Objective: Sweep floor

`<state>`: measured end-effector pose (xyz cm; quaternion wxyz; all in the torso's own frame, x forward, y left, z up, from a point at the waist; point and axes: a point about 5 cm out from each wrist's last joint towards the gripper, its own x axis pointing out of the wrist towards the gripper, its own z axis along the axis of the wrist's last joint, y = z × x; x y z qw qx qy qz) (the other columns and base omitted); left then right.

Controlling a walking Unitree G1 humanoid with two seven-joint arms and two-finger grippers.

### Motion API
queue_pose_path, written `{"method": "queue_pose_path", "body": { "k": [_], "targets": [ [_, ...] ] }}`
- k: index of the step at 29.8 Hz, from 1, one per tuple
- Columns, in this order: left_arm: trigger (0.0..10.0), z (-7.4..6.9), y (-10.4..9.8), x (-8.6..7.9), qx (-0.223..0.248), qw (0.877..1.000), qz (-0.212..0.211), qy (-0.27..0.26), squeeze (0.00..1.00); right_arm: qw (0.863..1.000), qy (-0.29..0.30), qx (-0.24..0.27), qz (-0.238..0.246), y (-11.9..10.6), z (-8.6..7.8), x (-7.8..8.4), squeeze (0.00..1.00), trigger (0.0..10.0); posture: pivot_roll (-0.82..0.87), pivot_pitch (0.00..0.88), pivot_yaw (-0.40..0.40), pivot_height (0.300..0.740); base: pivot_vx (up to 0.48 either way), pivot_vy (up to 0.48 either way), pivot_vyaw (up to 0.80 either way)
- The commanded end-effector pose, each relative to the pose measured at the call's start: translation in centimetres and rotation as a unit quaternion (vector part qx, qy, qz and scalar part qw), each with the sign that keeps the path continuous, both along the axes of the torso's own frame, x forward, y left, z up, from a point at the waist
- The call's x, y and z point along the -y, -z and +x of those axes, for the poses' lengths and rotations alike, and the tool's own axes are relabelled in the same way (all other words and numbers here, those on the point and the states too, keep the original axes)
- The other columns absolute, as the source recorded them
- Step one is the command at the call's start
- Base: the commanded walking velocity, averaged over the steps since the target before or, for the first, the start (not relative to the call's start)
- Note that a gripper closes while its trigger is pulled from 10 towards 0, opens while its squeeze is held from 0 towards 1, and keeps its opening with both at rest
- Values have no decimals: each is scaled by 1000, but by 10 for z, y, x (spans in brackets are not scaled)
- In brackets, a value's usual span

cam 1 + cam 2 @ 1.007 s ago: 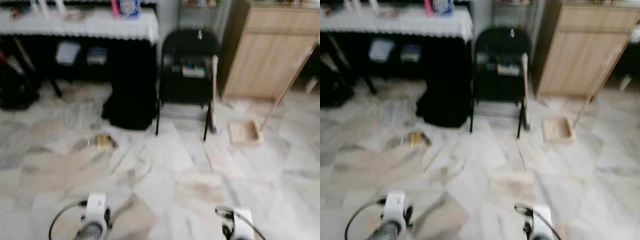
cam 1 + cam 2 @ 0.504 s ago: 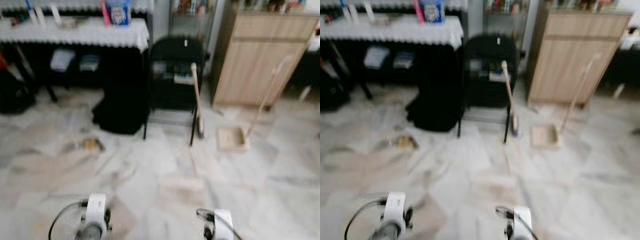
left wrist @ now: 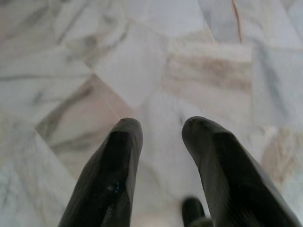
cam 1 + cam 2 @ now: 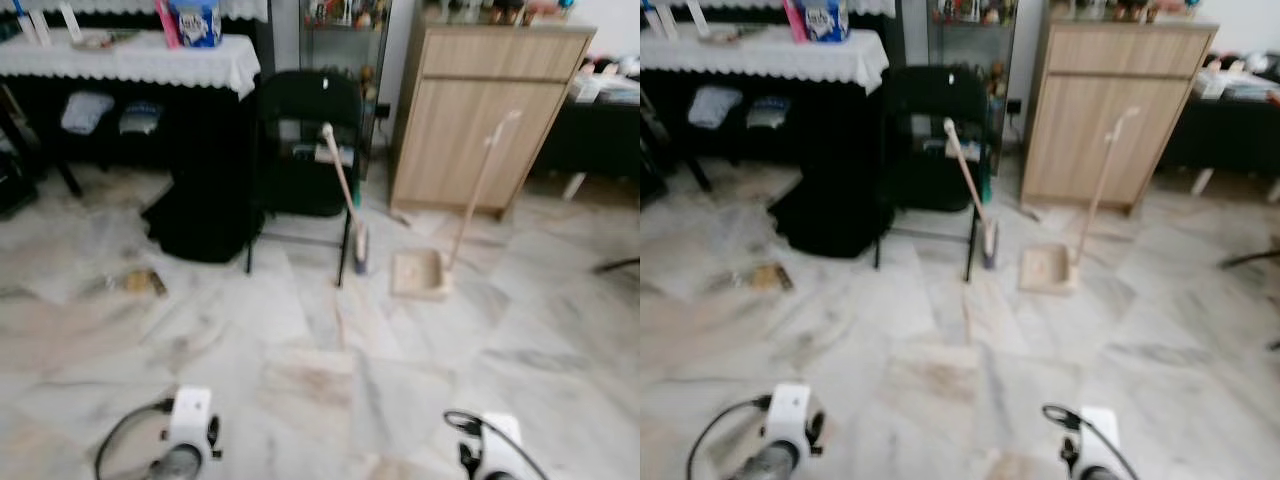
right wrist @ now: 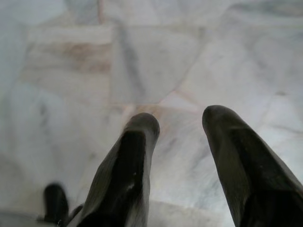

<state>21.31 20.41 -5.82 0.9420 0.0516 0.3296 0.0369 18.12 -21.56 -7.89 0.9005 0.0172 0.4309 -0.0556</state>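
A broom with a pale handle leans against a black folding chair ahead of me, its head on the floor. Just right of it a beige dustpan rests on the marble floor, its long handle slanting up toward a wooden cabinet. A small scrap of brownish litter lies on the tiles at the left. Both arms hang low at the bottom of the eye views. My left gripper is open over bare tiles, and my right gripper is open too, holding nothing.
A wooden cabinet stands at the back right. A black table with a white lace cloth runs along the back left, with a dark bag on the floor beside it. A dark table sits far right.
The whole view has shifted left as the camera turned right; chair, broom and dustpan now sit nearer the centre. The picture is sharper. Both arms still hang low.
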Motion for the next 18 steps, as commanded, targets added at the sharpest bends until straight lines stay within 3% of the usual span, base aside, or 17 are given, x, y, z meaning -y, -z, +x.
{"method": "queue_pose_path", "body": {
  "k": [1,10,12,18],
  "targets": [
    [10000,3,-2,0,5,1000,-3,3,0,1000,7,-8,0,1,-4,5,0,10000,-46,0,35,740,0,0,0],
    [10000,6,-4,-1,6,1000,-16,15,0,1000,17,-13,14,4,-3,-7,0,10000,-69,0,72,740,0,0,0],
    [10000,11,-7,0,11,1000,-19,15,0,1000,21,-7,22,2,5,-20,0,10000,-71,0,75,740,386,0,0],
    [10000,15,-9,1,16,1000,-21,13,0,999,25,0,24,0,12,-24,0,10000,-67,0,70,740,437,0,0]
  ]
}}
